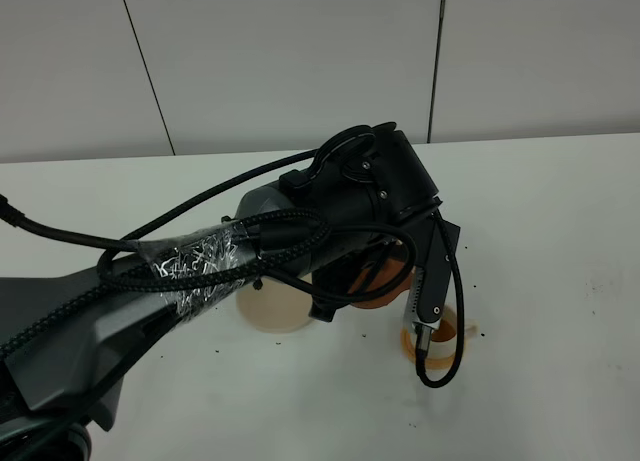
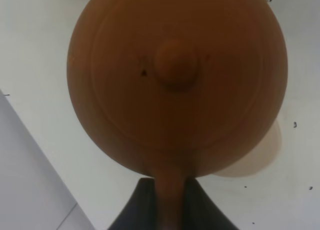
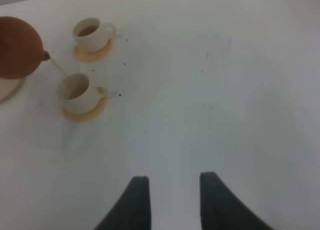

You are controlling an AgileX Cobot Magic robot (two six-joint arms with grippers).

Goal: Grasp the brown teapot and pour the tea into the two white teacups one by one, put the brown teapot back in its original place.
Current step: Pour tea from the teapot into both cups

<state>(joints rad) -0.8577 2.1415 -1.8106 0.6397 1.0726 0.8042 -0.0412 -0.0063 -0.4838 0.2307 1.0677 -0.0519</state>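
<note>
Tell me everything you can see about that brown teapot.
The brown teapot is round, squat, matte terracotta-orange, clay by its look, with a flat lid, a small round knob and a tiny vent hole. The left gripper clamps its handle between dark fingers, lifting it off the table. In the right wrist view it hangs above the beige trivet, a thin stream of tea running from its short spout into the nearer teacup.

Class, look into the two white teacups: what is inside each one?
The farther cup holds dark tea. A thin stream from the teapot runs into the nearer cup, but its rim hides how full it is. In the high view the arm covers one cup and part of the other.
</note>
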